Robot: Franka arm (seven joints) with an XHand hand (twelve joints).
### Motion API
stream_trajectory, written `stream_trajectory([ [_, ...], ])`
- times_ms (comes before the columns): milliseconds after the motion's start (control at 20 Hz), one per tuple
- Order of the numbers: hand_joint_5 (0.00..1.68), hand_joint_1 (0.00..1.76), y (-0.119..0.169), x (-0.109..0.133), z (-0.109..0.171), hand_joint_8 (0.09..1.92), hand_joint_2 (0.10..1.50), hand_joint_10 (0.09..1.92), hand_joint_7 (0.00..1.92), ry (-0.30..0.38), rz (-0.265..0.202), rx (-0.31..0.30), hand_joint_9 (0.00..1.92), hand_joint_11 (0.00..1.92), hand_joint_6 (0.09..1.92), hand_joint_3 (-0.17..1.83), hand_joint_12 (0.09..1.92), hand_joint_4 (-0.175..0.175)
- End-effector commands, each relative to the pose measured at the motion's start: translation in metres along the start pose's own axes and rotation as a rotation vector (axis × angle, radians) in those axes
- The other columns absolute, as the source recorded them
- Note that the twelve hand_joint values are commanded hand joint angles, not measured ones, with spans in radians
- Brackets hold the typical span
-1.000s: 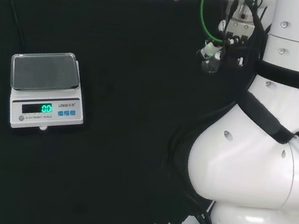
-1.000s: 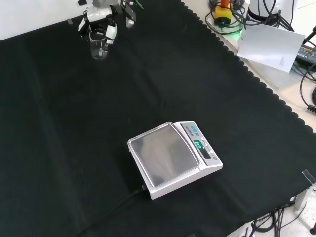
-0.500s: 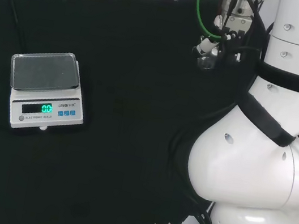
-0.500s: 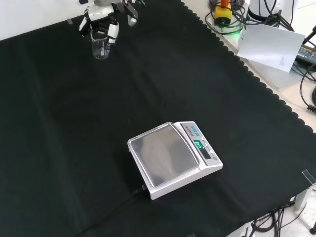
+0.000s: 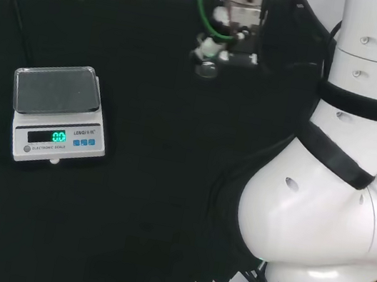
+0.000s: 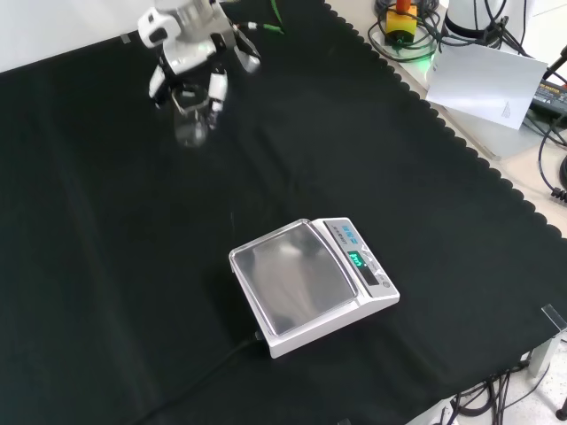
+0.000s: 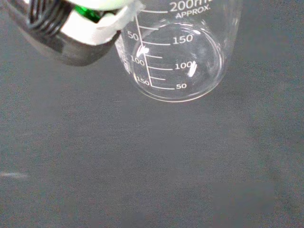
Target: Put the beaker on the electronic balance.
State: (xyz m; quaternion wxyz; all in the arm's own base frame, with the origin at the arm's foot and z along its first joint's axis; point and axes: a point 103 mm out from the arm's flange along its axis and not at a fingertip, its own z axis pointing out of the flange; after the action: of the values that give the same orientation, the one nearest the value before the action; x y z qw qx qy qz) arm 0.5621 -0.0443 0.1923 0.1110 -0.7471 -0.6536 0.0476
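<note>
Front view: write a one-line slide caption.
Robot hand holds a clear beaker above black cloth, away from the electronic balance.

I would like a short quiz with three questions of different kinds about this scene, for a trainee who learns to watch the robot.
1. True or false: the clear glass beaker already stands on the white electronic balance.
2. What does the black and white robot hand hold? A) nothing B) the beaker C) a cable
3. Fill in: in the front view, the steel pan of the balance is ____.

Key
1. False: the hand carries the beaker above the black cloth, apart from the balance.
2. B: its fingers are closed round the beaker.
3. Bare: nothing lies on it.
</note>
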Motion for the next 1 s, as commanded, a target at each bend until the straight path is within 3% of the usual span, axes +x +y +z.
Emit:
stream_trajectory([
  [50,0.77,1.21,-0.032,0.18,-0.013,1.35,1.16,1.15,0.81,-0.04,-0.317,0.014,1.3,1.32,1.32,0.12,1.07,-0.175],
  [250,0.77,1.21,-0.055,0.243,-0.012,1.34,1.15,1.15,0.81,-0.062,-0.431,0.023,1.3,1.32,1.32,0.12,1.07,-0.175],
  [450,0.78,1.21,-0.067,0.28,-0.006,1.34,1.15,1.15,0.82,-0.068,-0.495,0.034,1.3,1.32,1.31,0.12,1.07,-0.175],
  [700,0.78,1.22,-0.068,0.299,0.012,1.33,1.15,1.14,0.82,-0.081,-0.527,0.07,1.3,1.32,1.31,0.13,1.07,-0.175],
  [1000,0.78,1.22,-0.057,0.294,0.03,1.33,1.14,1.14,0.82,-0.095,-0.517,0.103,1.31,1.32,1.31,0.13,1.07,-0.175],
])
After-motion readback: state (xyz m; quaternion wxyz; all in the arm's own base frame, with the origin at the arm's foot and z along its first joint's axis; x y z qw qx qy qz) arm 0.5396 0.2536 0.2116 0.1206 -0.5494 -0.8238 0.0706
